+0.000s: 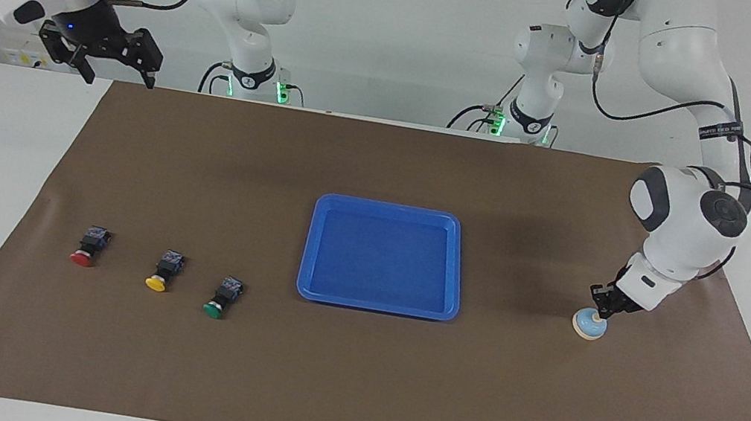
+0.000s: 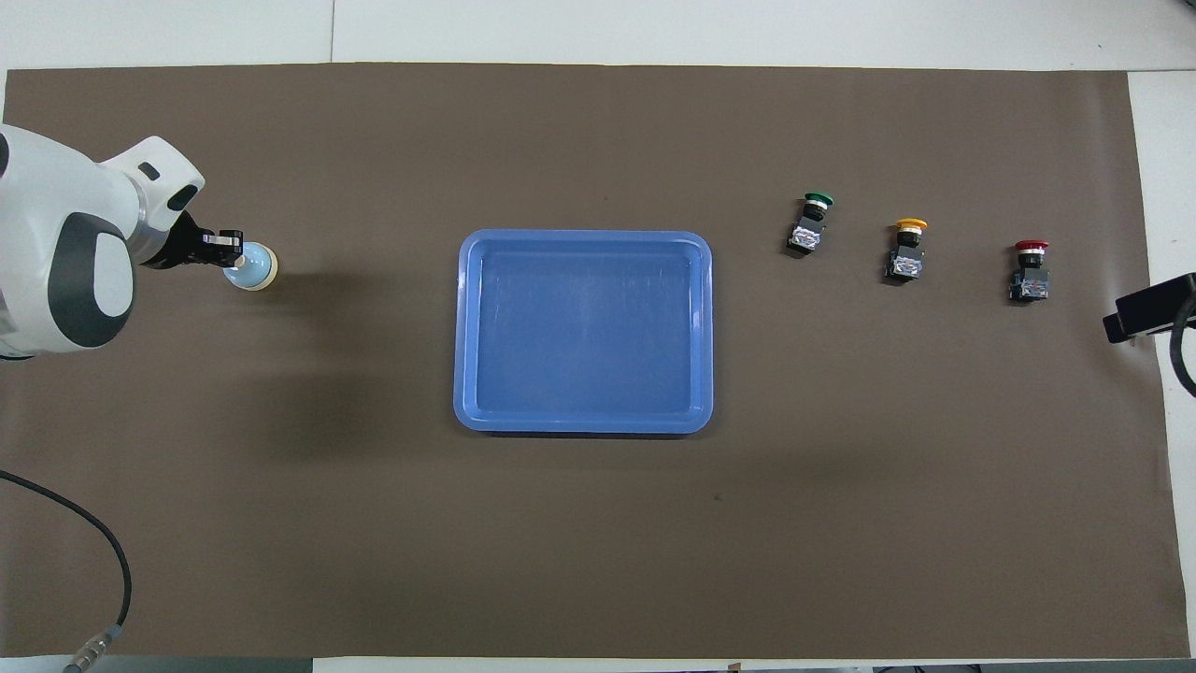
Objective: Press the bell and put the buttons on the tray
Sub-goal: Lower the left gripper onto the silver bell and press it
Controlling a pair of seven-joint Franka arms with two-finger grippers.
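The light-blue bell (image 1: pixel 587 325) stands on the brown mat toward the left arm's end of the table; it also shows in the overhead view (image 2: pixel 254 269). My left gripper (image 1: pixel 601 312) is down on the bell's top, fingers together, its tips touching the knob; in the overhead view it (image 2: pixel 227 245) covers part of the bell. The blue tray (image 1: pixel 375 305) lies empty mid-table. The red (image 1: pixel 86 249), yellow (image 1: pixel 163 272) and green (image 1: pixel 222 298) buttons lie on their sides in a row toward the right arm's end. My right gripper (image 1: pixel 117 73) waits open, raised at the mat's end near its base.
The brown mat (image 1: pixel 347 387) covers most of the white table. In the overhead view the tray's rim (image 2: pixel 584 425), the green (image 2: pixel 811 224), yellow (image 2: pixel 906 252) and red (image 2: pixel 1029 271) buttons show, and a cable (image 2: pixel 112 561) hangs above the mat's near corner.
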